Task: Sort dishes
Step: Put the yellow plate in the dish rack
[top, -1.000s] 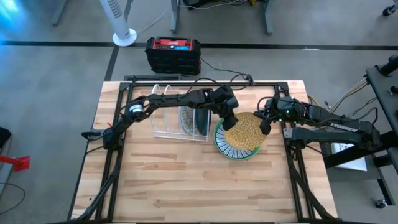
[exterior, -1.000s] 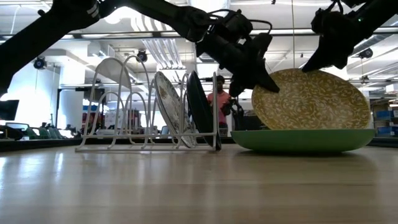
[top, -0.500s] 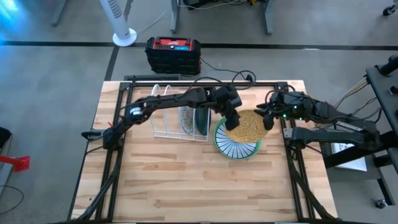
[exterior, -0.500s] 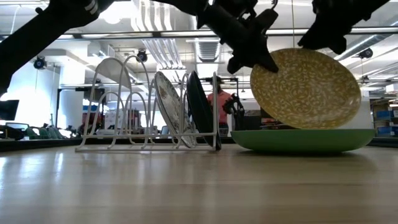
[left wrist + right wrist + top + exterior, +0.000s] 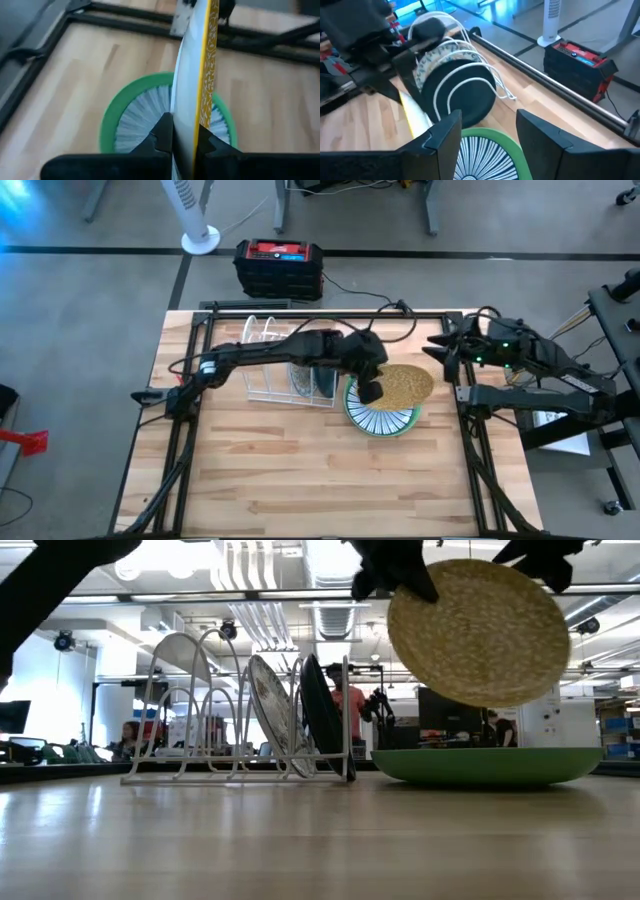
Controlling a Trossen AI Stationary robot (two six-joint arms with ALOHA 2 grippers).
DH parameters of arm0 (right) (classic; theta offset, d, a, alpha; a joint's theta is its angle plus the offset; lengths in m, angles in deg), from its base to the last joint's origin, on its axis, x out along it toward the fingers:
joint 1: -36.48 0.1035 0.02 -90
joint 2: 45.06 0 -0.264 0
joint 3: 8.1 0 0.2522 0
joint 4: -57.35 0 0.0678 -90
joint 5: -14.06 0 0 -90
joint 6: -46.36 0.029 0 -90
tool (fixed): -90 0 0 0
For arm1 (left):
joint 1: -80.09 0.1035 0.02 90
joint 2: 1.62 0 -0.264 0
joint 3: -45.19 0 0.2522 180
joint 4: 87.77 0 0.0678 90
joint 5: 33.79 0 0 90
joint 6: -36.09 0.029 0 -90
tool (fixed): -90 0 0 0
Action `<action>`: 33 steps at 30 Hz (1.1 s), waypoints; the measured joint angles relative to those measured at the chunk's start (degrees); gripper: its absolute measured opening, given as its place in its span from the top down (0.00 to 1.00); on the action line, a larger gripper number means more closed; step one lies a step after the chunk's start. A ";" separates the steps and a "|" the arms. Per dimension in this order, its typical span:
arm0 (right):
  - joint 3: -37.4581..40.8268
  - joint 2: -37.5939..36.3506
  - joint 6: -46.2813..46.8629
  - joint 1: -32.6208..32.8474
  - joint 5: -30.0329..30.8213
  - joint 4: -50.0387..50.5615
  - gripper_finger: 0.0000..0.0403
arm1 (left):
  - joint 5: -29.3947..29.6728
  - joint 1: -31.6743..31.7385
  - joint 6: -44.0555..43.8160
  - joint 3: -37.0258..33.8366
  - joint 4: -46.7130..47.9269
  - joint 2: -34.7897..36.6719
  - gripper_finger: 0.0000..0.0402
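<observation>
Right gripper point(image 5: 447, 348) has just let go and pulled back to right of frame, fingers wide. Left gripper point(image 5: 370, 388) now alone pinches the mustard speckled plate point(image 5: 404, 384), lifted above the green plate point(image 5: 380, 420) at centre; rack point(image 5: 262, 380) next, probably.

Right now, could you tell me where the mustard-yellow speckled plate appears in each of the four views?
High view: mustard-yellow speckled plate, mid-table, above the green plate.
Low view: upper right, lifted clear of the green plate.
Left wrist view: edge-on, centre, clamped by the left gripper.
Right wrist view: yellow edge, partly hidden.
Shared landmark: the green plate.
</observation>
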 joint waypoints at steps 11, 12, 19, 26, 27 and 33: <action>-3.42 -1.99 -0.13 -0.02 0.07 3.06 0.55 | 28.78 -7.90 -3.20 0.49 6.21 9.79 0.99; -3.07 -1.91 -0.13 -0.02 0.07 3.12 0.55 | 31.35 -8.61 -3.35 0.52 6.38 10.80 0.99; -0.46 -0.81 0.00 -0.02 0.11 2.38 0.55 | 47.32 -12.01 -6.82 0.37 12.39 14.41 0.99; 1.13 0.71 0.39 -0.02 0.13 0.70 0.55 | 58.09 -12.00 -19.39 0.37 26.59 15.09 0.99; 1.37 0.97 0.44 -0.02 0.13 0.55 0.55 | 58.89 -12.04 -21.22 0.34 28.45 15.08 0.99; 3.15 1.64 1.21 -0.02 0.13 -0.22 0.55 | 61.52 -12.11 -30.24 0.43 37.45 15.57 0.99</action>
